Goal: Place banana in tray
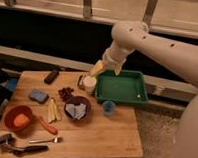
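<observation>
Above tray (123,88) back-left corner | claw (107,69) spread wide, empty | arm (159,44) angled down

table: wooden table (104,139) | left: orange bowl (13,114) seated, orange lump inside | blue sponge (38,96) laid behind it | centre: dark purple bowl (77,108), pale contents | blue cup (109,108) set just right | rear: white cup (89,83), black bar (52,76) | front-left: orange-red stick (48,126), utensils (23,149) laid flat

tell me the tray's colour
The tray is bright green, camera view; the tool hangs open over its far-left corner.
</observation>
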